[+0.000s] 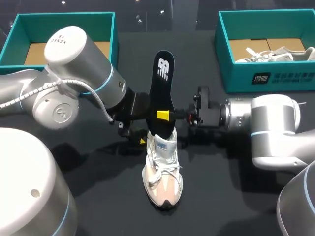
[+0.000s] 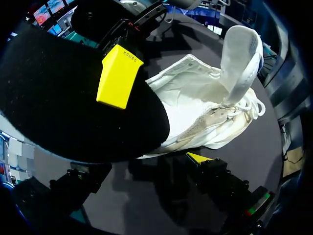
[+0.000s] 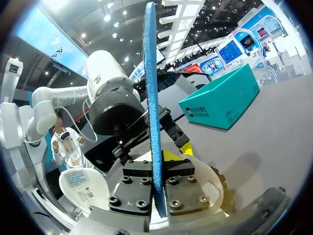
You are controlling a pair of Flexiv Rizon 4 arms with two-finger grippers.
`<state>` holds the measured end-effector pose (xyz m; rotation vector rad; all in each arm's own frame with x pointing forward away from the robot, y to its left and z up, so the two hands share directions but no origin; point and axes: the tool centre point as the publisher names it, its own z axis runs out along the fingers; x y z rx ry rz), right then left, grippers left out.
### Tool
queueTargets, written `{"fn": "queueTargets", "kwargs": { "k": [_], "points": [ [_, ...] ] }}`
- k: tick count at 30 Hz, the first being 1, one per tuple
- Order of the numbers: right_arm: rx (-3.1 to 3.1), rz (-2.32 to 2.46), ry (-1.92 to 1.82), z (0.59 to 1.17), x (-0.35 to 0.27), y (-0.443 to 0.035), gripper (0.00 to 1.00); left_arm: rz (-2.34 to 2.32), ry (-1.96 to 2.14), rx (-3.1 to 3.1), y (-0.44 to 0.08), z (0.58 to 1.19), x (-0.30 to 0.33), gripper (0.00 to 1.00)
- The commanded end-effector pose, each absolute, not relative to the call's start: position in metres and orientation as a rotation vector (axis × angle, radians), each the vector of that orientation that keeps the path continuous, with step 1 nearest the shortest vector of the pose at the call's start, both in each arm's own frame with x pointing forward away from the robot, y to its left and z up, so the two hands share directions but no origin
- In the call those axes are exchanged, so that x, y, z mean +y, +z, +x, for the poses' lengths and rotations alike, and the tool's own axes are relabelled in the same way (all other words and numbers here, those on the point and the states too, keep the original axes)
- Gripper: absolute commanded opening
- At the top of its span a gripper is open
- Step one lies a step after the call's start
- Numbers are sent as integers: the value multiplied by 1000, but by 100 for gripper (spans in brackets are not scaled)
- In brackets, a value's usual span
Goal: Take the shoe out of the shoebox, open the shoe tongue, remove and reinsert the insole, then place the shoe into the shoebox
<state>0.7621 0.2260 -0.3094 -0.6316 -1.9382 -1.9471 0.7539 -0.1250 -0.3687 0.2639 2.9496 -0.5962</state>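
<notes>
**Head view:** the shoe (image 1: 162, 172) stands mid-table (image 1: 236, 196), toe toward the near edge, outside both boxes. The black insole (image 1: 165, 91) stands upright w/ its lower end in the shoe's opening. The right pincer (image 1: 165, 115) comes in from the right and pinches the insole approx. halfway up. The left pincer (image 1: 137, 133) sits at the heel's left side; it's spread, not gripping. There are 2 teal boxes at the far edge: the left shoebox (image 1: 64, 19), and the right shoebox (image 1: 266, 73) holding a 2nd shoe (image 1: 275, 54).

**Left wrist view:** the insole (image 2: 73, 112) looms just ahead, 1 yellow tip of the right pincer (image 2: 119, 76) pressed on its face. The shoe (image 2: 195, 112) lies beyond it, tongue (image 2: 239, 58) pulled upright.

**Right wrist view:** the insole (image 3: 152, 88) shows edge-on w/ a blue underside, clamped between both fingers (image 3: 134, 188).
</notes>
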Motion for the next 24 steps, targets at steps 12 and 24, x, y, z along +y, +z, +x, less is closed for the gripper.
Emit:
{"fn": "queueTargets", "kwargs": {
  "k": [12, 24],
  "points": [
    [-1940, -690, -1925, 759, 228, -321, 0, 266, -595, 2950, -369, 754, -125, 100],
    [-1926, -736, -1884, 752, 229, -326, 0, 266, -595, 2950, -369, 754, -125, 100]
  ]
}}
